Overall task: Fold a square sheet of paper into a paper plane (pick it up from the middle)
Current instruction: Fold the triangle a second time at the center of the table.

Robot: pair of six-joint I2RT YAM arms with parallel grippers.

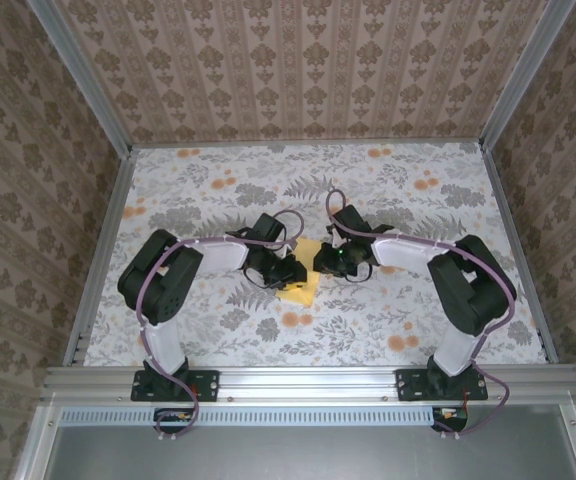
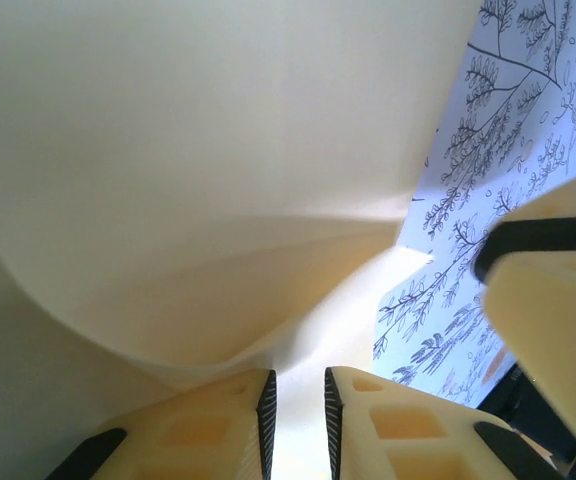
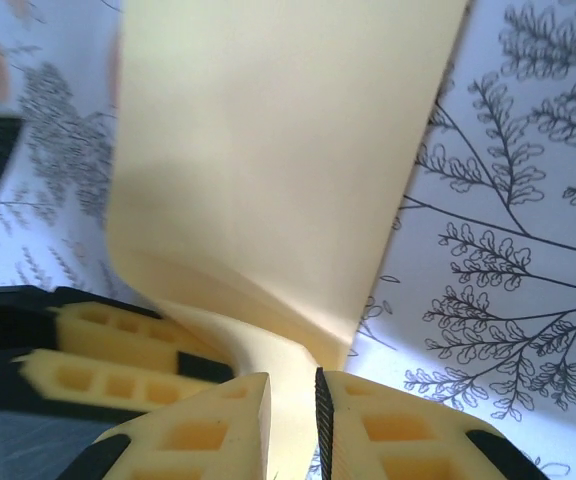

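- The left jaws stand part open around the square sheet of paper (image 2: pixel 218 180); in the left wrist view their two pale fingers (image 2: pixel 198 430) stand almost together, with a thin strip of the sheet showing in the gap
- The right jaws stand part open at the same sheet in the same way; in the right wrist view their fingers (image 3: pixel 398 440) leave only a narrow gap, and the paper runs down into it
- Away from the left jaws the sheet bellies up in a broad curve, with a soft crease across it
- Away from the right jaws it stretches out as a smooth flap over the worktop (image 3: pixel 528 200), its lower edge curled toward the other arm
- The two pairs sit close together: a finger of the right arm (image 2: pixel 558 310) shows at the right edge of the left wrist view, and the left arm's fingers (image 3: pixel 98 340) show at the lower left of the right wrist view
- From above, both jaws meet tip to tip near the middle of the leaf-printed worktop, with the pale-yellow sheet between and just in front of them
- I cannot tell how much of the sheet touches the worktop
- The left arm (image 1: pixel 168 280) and right arm (image 1: pixel 468 285) bend inward from their bases at the near edge
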